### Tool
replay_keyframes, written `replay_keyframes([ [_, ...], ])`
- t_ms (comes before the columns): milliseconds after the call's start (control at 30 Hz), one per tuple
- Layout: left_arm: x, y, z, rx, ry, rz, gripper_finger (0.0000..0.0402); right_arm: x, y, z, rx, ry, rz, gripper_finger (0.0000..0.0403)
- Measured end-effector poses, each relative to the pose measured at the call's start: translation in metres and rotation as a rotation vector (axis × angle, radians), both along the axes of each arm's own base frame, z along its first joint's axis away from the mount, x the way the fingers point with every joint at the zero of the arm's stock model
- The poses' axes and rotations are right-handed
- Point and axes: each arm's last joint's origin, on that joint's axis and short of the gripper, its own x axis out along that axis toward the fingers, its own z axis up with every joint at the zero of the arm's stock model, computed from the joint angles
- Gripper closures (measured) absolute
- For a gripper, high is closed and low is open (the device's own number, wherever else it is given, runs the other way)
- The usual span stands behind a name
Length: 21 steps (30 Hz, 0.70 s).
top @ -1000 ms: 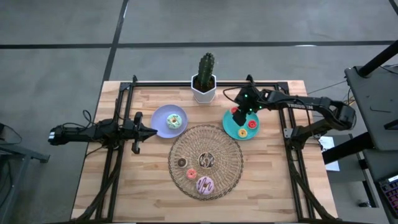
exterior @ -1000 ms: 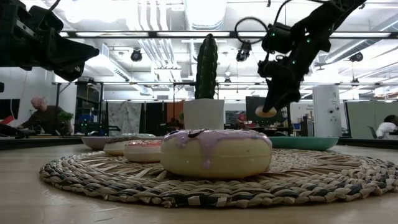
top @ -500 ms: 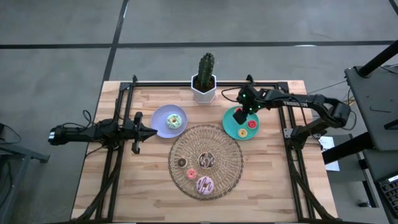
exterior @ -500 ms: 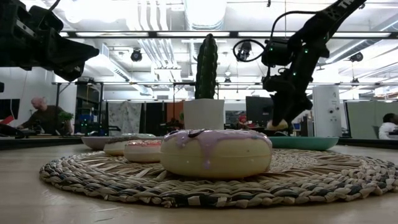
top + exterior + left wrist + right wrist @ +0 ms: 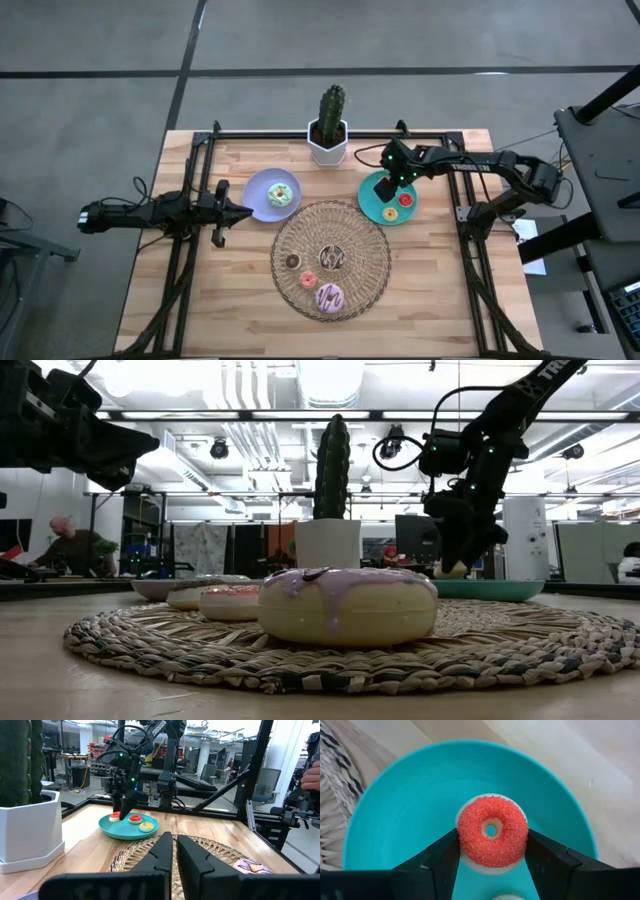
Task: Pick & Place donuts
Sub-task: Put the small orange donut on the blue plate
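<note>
On the teal plate (image 5: 395, 810), a small red donut (image 5: 492, 831) sits between the two fingers (image 5: 437, 857) of the right gripper (image 5: 383, 184), which press against its sides and hold it. In the right wrist view the donut lies flat over the plate's middle, its hole facing up, and whether it touches the plate cannot be told. From above, the right gripper is over the far left part of the teal plate, and the arm reaches in from the right side of the table (image 5: 230, 310). Two more small donuts rest on the same plate: another red one (image 5: 405, 199) and a yellow one (image 5: 389, 213) nearer the front rim.

Just beside the teal plate, towards the table's middle, lies a round woven mat (image 5: 365, 265). It carries a brown-and-white donut (image 5: 333, 259), a pink donut (image 5: 330, 296), a tiny dark brown one (image 5: 292, 261) and a tiny orange one (image 5: 308, 279). In the low view the pink donut (image 5: 348, 605) fills the foreground on the mat.

To the left of the mat stands a lavender plate (image 5: 256, 186) with a white-and-green donut (image 5: 280, 194) on it. The left gripper (image 5: 246, 211) waits just beside that plate's left edge, its fingers (image 5: 195, 857) closed together and holding nothing.

At the back edge of the table, between the two plates, a cactus (image 5: 331, 105) stands in a white pot (image 5: 327, 148).
</note>
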Motion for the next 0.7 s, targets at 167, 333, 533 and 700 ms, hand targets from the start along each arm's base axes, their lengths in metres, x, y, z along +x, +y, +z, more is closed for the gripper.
replay_keyframes([
  [167, 0.000, 0.000, 0.000, 0.000, 0.000, 0.000, 0.0402, -0.005, 0.002, -0.003, 0.003, 0.024, -0.030, 0.0204],
  [333, 0.000, 0.000, 0.000, 0.000, 0.000, 0.000, 0.0402, -0.010, 0.005, -0.006, 0.010, 0.044, -0.032, 0.0204],
  [533, 0.000, 0.000, 0.000, 0.000, 0.000, 0.000, 0.0402, -0.017, 0.007, -0.013, -0.025, 0.094, -0.046, 0.0204],
  [700, 0.000, 0.000, 0.000, 0.000, 0.000, 0.000, 0.0402, -0.017, 0.007, -0.014, -0.041, 0.099, -0.046, 0.0204],
])
